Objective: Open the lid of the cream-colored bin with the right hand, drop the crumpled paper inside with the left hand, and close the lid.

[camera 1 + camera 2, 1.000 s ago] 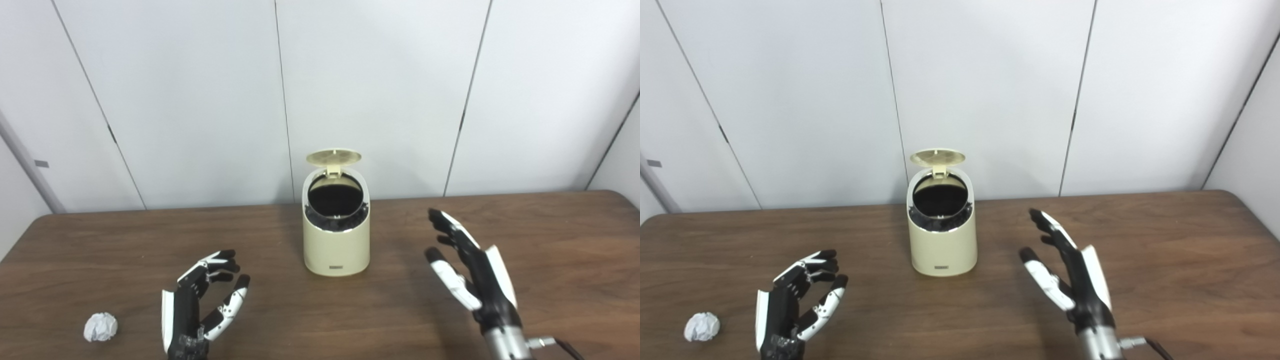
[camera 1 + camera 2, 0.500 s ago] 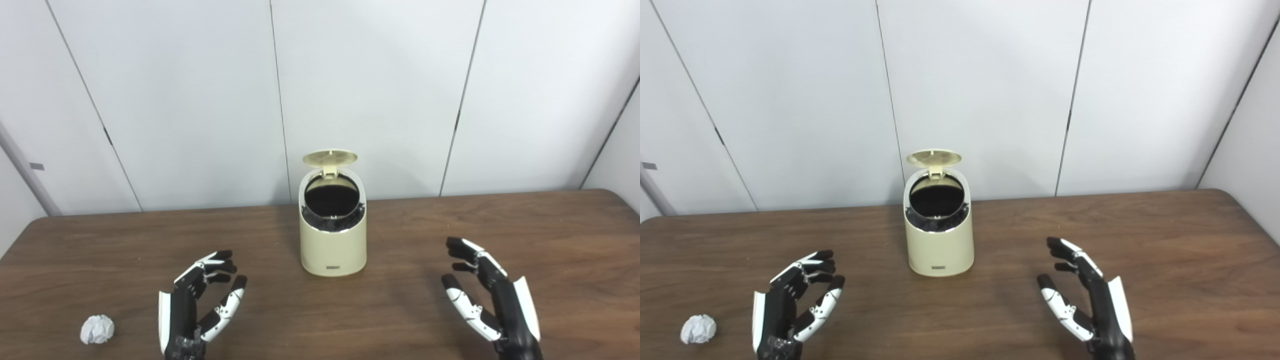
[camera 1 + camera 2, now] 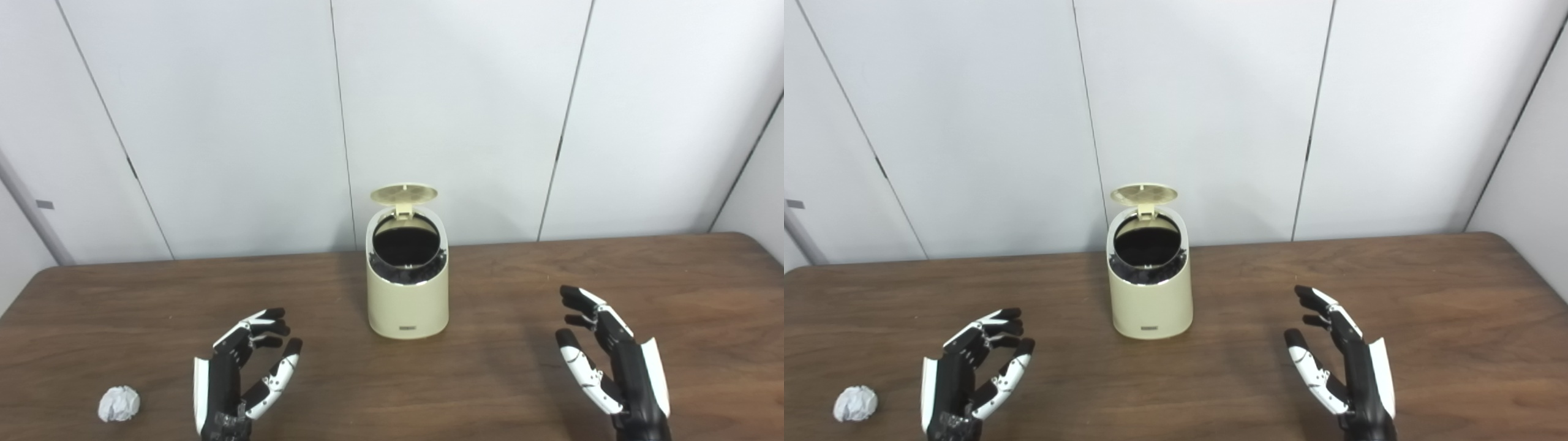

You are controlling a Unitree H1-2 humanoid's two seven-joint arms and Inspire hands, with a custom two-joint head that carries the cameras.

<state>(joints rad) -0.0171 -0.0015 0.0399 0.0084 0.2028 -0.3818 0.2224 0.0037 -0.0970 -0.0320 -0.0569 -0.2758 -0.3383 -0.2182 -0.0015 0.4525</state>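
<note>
Crumpled paper (image 3: 119, 403) on table, left of empty, spread left hand (image 3: 240, 373) (untouched, apart).

A plain office or lab test room: a dark brown wood-grain desk (image 3: 612, 269) with rounded far corners stands against a bare wall of pale grey flat panels (image 3: 453, 110) split by thin dark vertical seams, with no decoration or household furnishings in view.
</note>
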